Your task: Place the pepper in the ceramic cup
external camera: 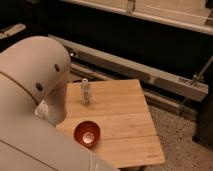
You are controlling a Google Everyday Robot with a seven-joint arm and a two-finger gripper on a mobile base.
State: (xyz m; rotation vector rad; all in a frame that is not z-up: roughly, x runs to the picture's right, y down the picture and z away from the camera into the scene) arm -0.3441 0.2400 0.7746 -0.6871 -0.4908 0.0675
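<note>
Looking down past a big rounded arm shell point(35, 75): smooth matte off-white plastic, domed like a helmet, dotted with a few small dark holes, swallowing the whole left side and the lower left corner. Beyond it, a square wooden table point(125, 125), built of pale bamboo-like planks with fine grain running left to right, thin dark seams between the boards and crisp straight edges. Upright near the table's back left, just beside the curve of the shell, a small clear shaker bottle point(86, 93), slim and cylindrical, pale cap on top, glassy, contents too blurred to name. Nearer the front left, apart from the bottle, a round red-orange bowl point(78, 131), glossy and thick-rimmed, with a pale patch glowing at its bottom; a thing or a reflection, cannot tell. Behind the table, a long grey metal rail point(150, 75) slanting across, flat-faced and dull, with deep shadow above it. Off to the right, speckled floor point(180, 140), grainy like terrazzo. Gripper not to be made out in this view, whereabouts unknown; spread or pressed together, cannot tell. Pepper not to be made out anywhere on the boards. Ceramic cup likewise not to be made out.
</note>
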